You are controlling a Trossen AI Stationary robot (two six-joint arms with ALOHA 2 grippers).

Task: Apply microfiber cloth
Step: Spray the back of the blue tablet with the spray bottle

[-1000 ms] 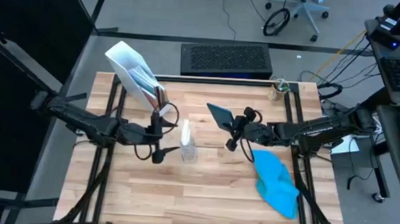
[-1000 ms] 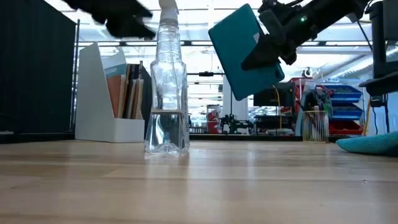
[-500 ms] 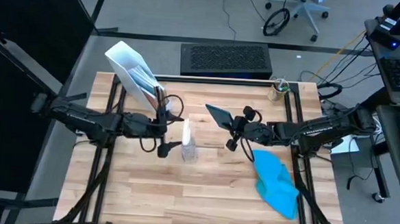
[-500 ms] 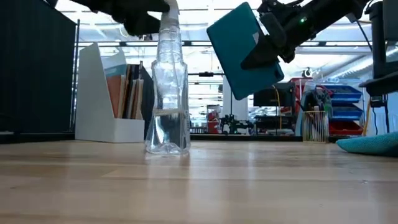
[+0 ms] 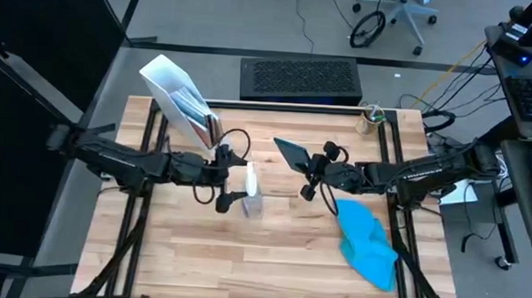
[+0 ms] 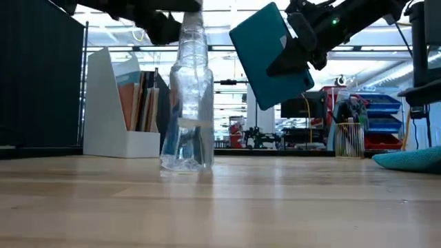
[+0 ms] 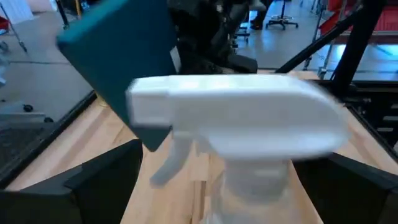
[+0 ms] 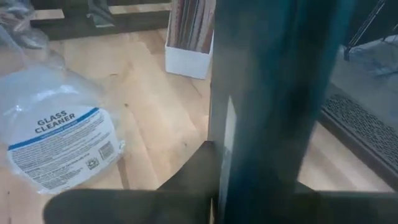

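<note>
Left jaws (image 5: 234,195): open around the bottle (image 5: 251,194) head, not yet closed.
Right jaws (image 5: 308,177): clamped on the tablet (image 5: 293,153), held tilted above the bench (image 5: 269,259).
Cloth (image 5: 368,246): heaped at bench's 4 o'clock, untouched.
Handling: soft, light, floppy; I'd pinch a raised fold.

A teal tablet (image 8: 273,93) is seen edge-on beside a "Glass Cleaner" bottle (image 8: 59,146) over the wooden bench (image 8: 155,118).
</note>
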